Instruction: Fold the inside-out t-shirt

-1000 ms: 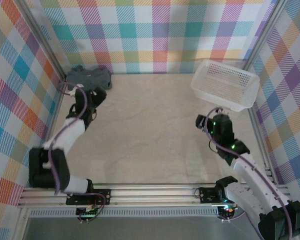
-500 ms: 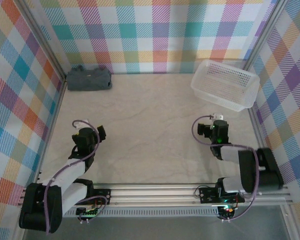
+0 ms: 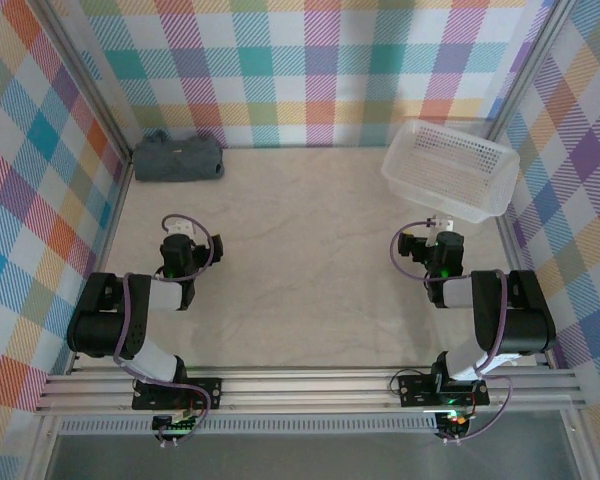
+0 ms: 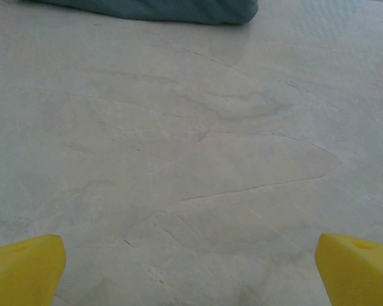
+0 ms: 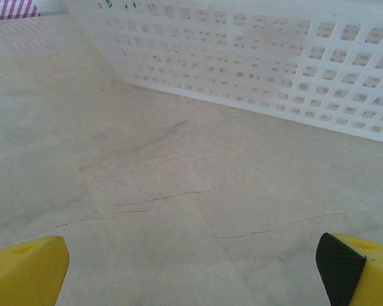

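The inside-out t-shirt (image 3: 177,160) lies as a compact dark grey bundle in the far left corner of the table, against the checked wall. Its lower edge shows at the top of the left wrist view (image 4: 166,7). My left gripper (image 3: 183,230) hovers over bare table well short of the bundle, open, its yellow fingertips (image 4: 25,268) wide apart with nothing between them (image 4: 191,274). My right gripper (image 3: 441,226) sits at the right, just in front of the basket, open and empty (image 5: 191,274).
A white mesh basket (image 3: 500,175) stands empty at the far right, its wall close ahead of the right gripper (image 5: 242,57). Checked walls and metal posts enclose the table. Both arms are folded back near their bases.
The left gripper has pulled back from the t-shirt bundle toward the near side, leaving the shirt in the corner. Both arms have folded back near their bases.
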Robot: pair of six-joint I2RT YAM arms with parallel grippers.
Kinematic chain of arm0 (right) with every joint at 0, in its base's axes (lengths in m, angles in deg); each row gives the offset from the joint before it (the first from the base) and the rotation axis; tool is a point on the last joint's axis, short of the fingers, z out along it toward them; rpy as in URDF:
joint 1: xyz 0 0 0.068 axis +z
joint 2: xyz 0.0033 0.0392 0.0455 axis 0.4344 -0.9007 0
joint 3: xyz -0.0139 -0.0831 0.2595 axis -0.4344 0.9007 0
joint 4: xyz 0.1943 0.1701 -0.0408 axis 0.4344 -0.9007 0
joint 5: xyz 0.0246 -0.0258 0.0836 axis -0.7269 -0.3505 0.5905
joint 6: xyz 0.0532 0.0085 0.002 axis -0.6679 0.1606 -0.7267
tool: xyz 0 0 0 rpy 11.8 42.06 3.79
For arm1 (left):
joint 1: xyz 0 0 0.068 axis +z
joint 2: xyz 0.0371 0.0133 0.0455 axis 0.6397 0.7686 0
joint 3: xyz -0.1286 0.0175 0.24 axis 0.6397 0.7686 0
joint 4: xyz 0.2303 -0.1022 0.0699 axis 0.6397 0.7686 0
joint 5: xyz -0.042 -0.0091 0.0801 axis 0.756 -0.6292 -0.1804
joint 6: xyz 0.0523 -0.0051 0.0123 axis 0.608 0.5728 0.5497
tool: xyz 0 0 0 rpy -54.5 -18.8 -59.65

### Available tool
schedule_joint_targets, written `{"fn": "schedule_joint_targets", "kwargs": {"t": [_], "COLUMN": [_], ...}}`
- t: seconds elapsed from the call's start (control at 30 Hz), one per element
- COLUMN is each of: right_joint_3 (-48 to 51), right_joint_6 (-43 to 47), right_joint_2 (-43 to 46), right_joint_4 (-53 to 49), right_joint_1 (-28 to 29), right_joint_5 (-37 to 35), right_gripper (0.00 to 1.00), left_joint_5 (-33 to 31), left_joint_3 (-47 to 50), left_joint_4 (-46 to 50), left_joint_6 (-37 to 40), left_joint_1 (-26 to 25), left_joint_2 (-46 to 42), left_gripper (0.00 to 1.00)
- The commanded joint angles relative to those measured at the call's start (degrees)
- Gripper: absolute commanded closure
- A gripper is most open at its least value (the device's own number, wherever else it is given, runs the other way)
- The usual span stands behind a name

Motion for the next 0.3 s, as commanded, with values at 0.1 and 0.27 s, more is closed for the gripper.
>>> {"fn": "schedule_joint_targets", "kwargs": {"t": [0.1, 0.27], "right_joint_3": [-1.29, -0.40], "right_joint_6": [0.00, -0.62], "right_joint_2": [0.69, 0.87], "right_joint_4": [1.53, 2.94], "right_joint_1": [0.33, 0.35], "right_joint_5": [1.96, 0.70], "right_gripper": [0.00, 0.00], "left_joint_5": [0.66, 0.78], "left_joint_3": [-1.29, -1.32], "left_joint_4": [-1.57, -1.55], "left_joint_6": [3.05, 3.13], "left_joint_1": [-1.30, -1.28], "left_joint_2": [0.38, 0.36], "left_gripper": [0.00, 0.00]}}
